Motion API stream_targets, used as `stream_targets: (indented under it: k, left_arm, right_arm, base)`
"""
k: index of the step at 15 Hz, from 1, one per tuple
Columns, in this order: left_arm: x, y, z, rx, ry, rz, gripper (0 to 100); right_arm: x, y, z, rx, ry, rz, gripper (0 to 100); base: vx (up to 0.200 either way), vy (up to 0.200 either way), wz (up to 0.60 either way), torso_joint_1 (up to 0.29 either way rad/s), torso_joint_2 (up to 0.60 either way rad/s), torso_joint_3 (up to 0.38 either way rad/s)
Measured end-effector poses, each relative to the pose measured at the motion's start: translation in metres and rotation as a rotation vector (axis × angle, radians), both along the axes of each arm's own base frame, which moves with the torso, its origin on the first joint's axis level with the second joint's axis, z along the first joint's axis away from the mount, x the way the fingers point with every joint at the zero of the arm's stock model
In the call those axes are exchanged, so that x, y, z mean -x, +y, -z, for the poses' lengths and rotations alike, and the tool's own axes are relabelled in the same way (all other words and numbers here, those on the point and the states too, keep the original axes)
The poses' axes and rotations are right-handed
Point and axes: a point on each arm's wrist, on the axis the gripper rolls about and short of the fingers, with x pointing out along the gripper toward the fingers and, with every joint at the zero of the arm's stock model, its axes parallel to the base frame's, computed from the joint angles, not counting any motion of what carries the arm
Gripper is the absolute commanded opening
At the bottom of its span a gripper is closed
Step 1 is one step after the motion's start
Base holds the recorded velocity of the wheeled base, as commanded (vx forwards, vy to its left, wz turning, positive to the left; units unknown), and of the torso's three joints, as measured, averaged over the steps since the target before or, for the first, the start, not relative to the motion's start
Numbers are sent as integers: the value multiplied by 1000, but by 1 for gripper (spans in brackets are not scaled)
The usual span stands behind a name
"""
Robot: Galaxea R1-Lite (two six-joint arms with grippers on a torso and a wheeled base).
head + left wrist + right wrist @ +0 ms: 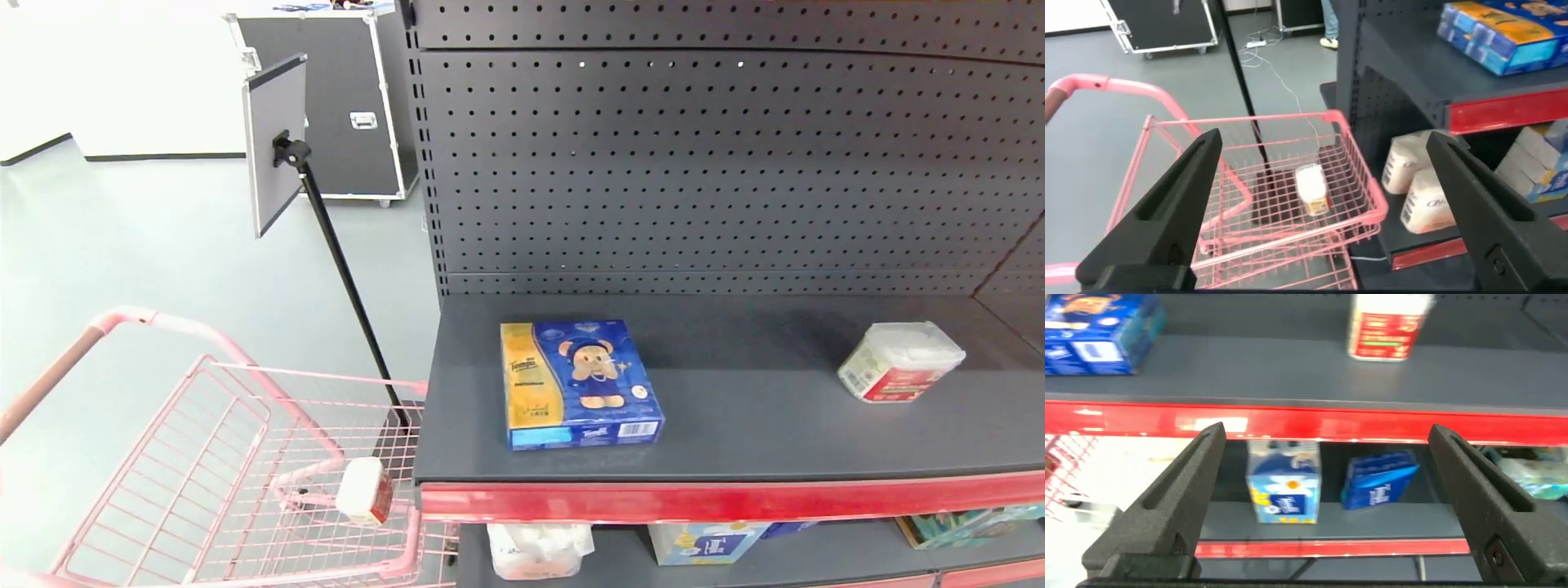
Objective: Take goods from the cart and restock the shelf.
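Lying beyond left end effector (1323,140) (spread): tub (1311,188) in cart (1241,120)

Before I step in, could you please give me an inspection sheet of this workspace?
Surface: dark shelf, red front strip, mostly bare.
Job's things: blue box and white tub on the shelf; small white pack in the pink cart.
Clutter: packs on the lower shelf.
Grippers: left gripper open, facing the cart; right gripper open, facing the shelf front.
Cables: white cable on the floor beyond the cart.
Surroundings: sign stand, black flight case.
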Motion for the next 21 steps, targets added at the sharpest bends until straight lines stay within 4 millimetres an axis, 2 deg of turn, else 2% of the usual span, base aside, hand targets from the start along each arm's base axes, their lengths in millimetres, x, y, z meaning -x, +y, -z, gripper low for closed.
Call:
stream_targets:
  k: [4,11,19,21]
  left_arm:
    - [0,0,0,0,0,-1,100]
    - [0,0,0,-1,1,0,100]
    - [0,0,0,0,0,0,100]
    - [0,0,0,0,0,0,100]
  right_arm:
    - [0,0,0,0,-1,-1,100]
    - [0,0,0,0,-1,-1,100]
    - [0,0,0,0,-1,-1,100]
    - [0,0,0,0,0,-1,100]
  base:
    - [0,0,0,0,0,0]
    - [0,200,0,1,5,4]
    - [0,0,0,0,0,0]
    - [0,200,0,2,7,-2]
